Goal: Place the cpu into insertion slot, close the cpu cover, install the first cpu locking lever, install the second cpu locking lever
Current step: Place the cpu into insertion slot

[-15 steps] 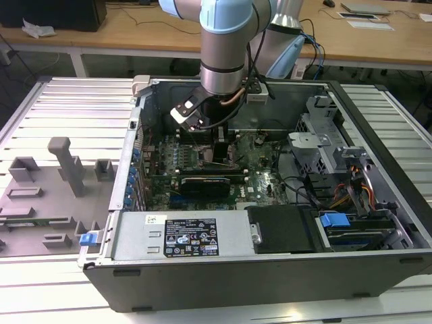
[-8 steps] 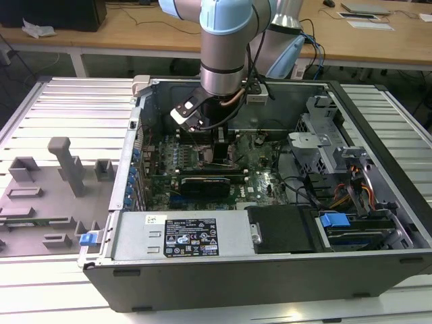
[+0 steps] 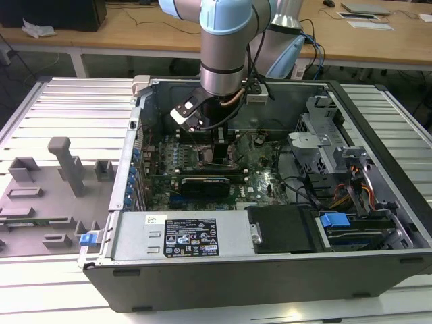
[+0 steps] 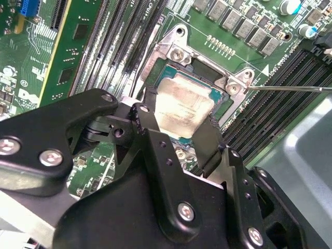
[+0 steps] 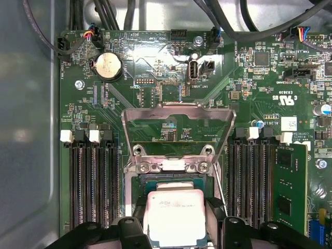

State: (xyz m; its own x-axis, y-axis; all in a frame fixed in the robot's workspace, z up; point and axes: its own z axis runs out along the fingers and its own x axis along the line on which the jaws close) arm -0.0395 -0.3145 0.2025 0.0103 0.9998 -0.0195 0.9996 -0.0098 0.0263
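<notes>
My gripper [image 3: 219, 145] reaches down into the open computer case over the green motherboard [image 3: 263, 179]. In both wrist views its black fingers [image 4: 147, 101] press on two opposite sides of the cpu [image 4: 184, 106], a pale silvery square chip. The gripper [image 4: 180, 111] is shut on it. The cpu [image 5: 175, 218] sits level inside the metal rim of the insertion slot [image 5: 171, 166], low in or just above it. Behind the slot, the cpu cover [image 5: 176, 107] stands swung open as a silver frame. A thin locking lever [image 4: 290, 88] sticks out beside the slot [image 4: 176, 52].
Rows of black memory slots [image 5: 91, 181] flank the socket on both sides. A green card [image 5: 289, 181] stands beside them. Cables [image 3: 317, 185] and drive cages [image 3: 337, 155] fill the case toward the exterior view's right. Grey fixtures [image 3: 64, 165] stand on the table at its left.
</notes>
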